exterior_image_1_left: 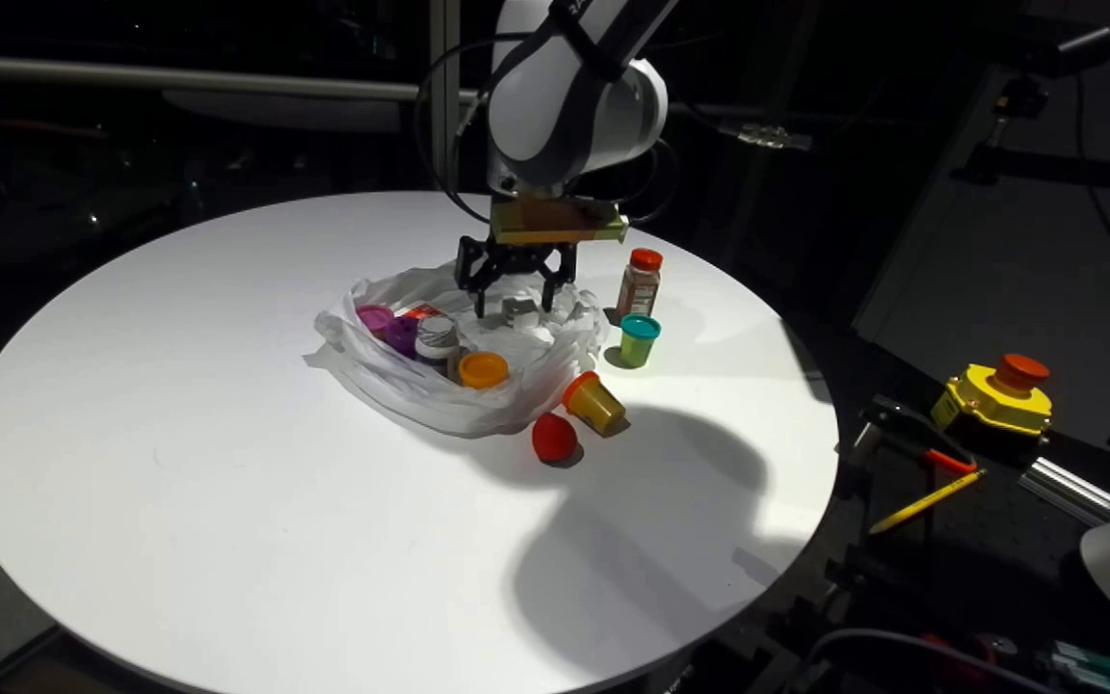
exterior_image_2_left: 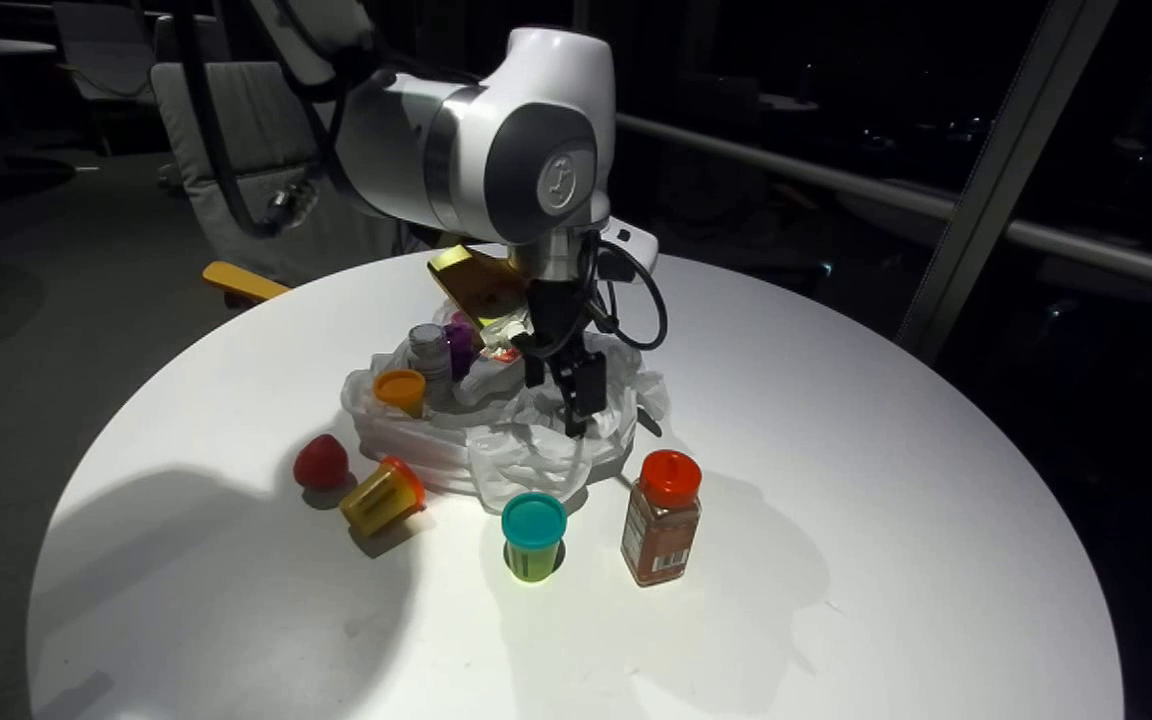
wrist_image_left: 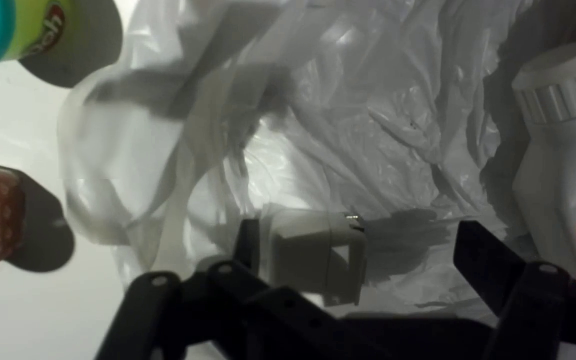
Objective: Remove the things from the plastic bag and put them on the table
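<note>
Going left to right in an exterior view, the plastic bag [exterior_image_1_left: 439, 416] comes first, a slack heap of thin crinkled film lying open on the table [exterior_image_1_left: 227, 540]; it should be light, soft and quick to snag. At the bag's left end sit a pink-lidded tub [exterior_image_1_left: 375, 318], a purple piece [exterior_image_1_left: 402, 335] and a red packet [exterior_image_1_left: 422, 312], the last probably flimsy and best nipped by an edge. Toward the bag's near side are a white bottle [exterior_image_1_left: 436, 335], likely stiff and slick, safest taken round the body below its ribbed cap, and an orange-lidded tub [exterior_image_1_left: 484, 369], where the lid rim looks the surest hold; both are closed, so what they hold is hidden. In the bag's right half lies a pale grey block [wrist_image_left: 305, 250], probably light, hard and easy to lift; the pincer [wrist_image_left: 355, 245] is spread wide there and holds nothing, the block lying between its fingers, just beside one and well apart from the other, so a squeeze across the block's opposite sides seems called for, taking care not to pinch film along with it. Out on the table, just beyond the bag's near right edge, are a red strawberry-like thing [exterior_image_1_left: 554, 439], apt to roll, I'd guess, and a yellow tub [exterior_image_1_left: 596, 406] on its side. To the right of the bag stand a turquoise-lidded tub [exterior_image_1_left: 639, 343] and a spice jar [exterior_image_1_left: 639, 289], the latter's clear wall showing brownish contents
</note>
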